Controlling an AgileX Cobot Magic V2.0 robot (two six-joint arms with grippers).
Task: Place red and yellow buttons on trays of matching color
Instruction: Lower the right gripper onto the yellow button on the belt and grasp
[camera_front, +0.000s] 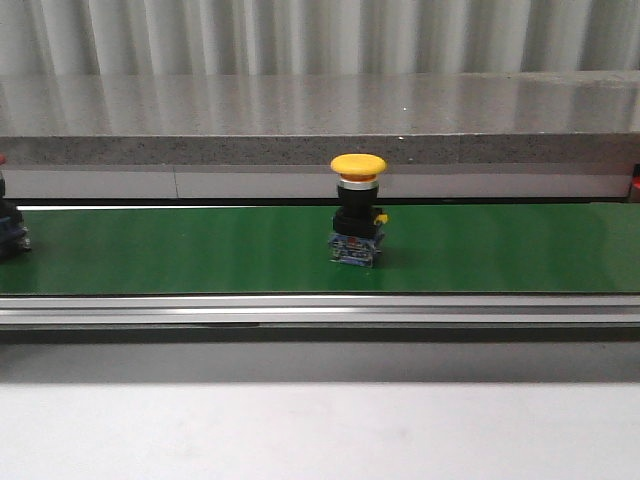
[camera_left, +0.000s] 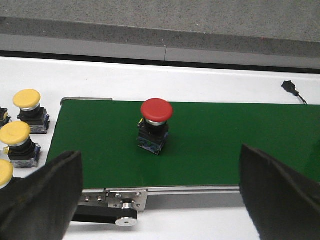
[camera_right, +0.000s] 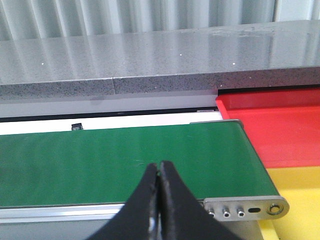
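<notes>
Corrugated grey wall and a speckled stone ledge back a green conveyor belt (camera_front: 200, 250) that crosses the white desk (camera_front: 320, 430).

Left claw (camera_left: 160, 192) stands wide open, its 2 dark fingers (camera_left: 37, 197) at the lower corners of the left wrist view, with the red button (camera_left: 156, 124) upright on the belt between and beyond them, untouched. Right claw (camera_right: 159, 200) has its fingers pressed together on nothing, low centre of its view, over bare belt near the roller end. Beyond it, at the right edge, lie the red tray (camera_right: 280, 125) and the yellow tray (camera_right: 295, 205).

In the front view a yellow button (camera_front: 357, 210) stands mid-belt.

Risks, as I judge them: if the belt runs, either button could drift past a closing claw; a grip on the rounded cap could slip or tip the top-heavy part; the closed right claw must open before any pick.

3 more yellow buttons (camera_left: 17, 137) sit at the left edge of the left wrist view, the lowest cut off. Both trays are cropped, and another object at the front view's left edge is too cut off to identify.
</notes>
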